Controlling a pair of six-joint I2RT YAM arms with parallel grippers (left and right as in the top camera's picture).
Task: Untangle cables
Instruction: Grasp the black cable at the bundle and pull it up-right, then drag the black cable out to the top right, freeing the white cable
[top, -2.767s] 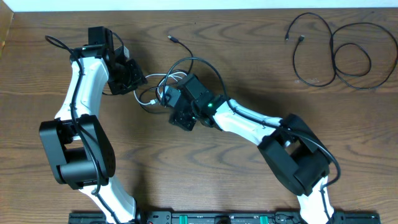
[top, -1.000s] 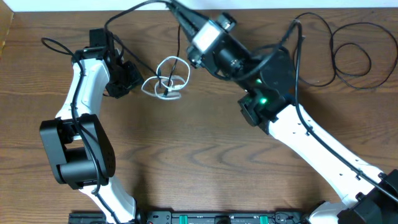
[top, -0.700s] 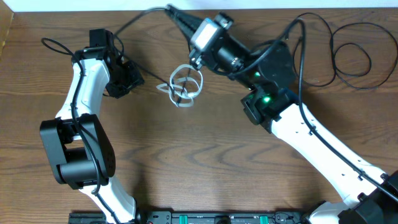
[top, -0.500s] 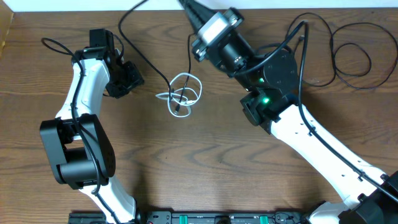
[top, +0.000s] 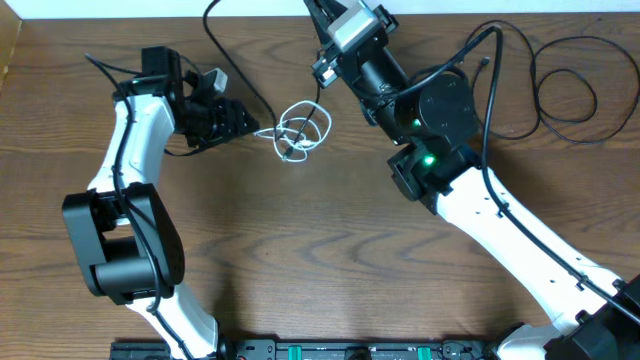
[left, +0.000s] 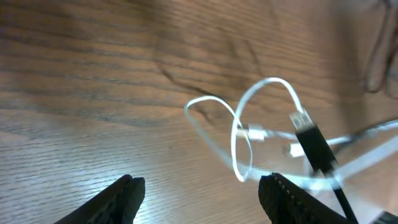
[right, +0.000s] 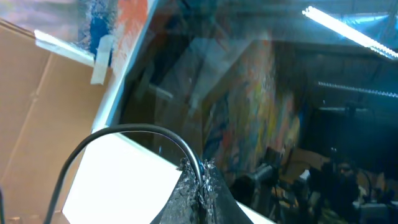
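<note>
A small white cable (top: 302, 131) hangs coiled in loose loops above the table, with a long black cable (top: 232, 62) still threaded through it. That black cable rises to my right gripper (top: 314, 12), which is lifted high at the far edge and shut on it (right: 198, 172). My left gripper (top: 250, 124) sits just left of the white tangle, jaws open and holding nothing. In the left wrist view the white loops (left: 239, 138) and a black plug (left: 315, 147) lie ahead of the open gripper (left: 202, 200), close to its right finger (left: 297, 200).
One more loose black cable lies spread in loops at the far right of the wooden table (top: 330, 250). The right arm (top: 470, 200) stretches diagonally across the right half. The right wrist camera looks off the table into the room.
The right gripper has drawn the black cable up and to the right, dragging the white tangle rightward. The left gripper has moved right toward the tangle and opened wider.
</note>
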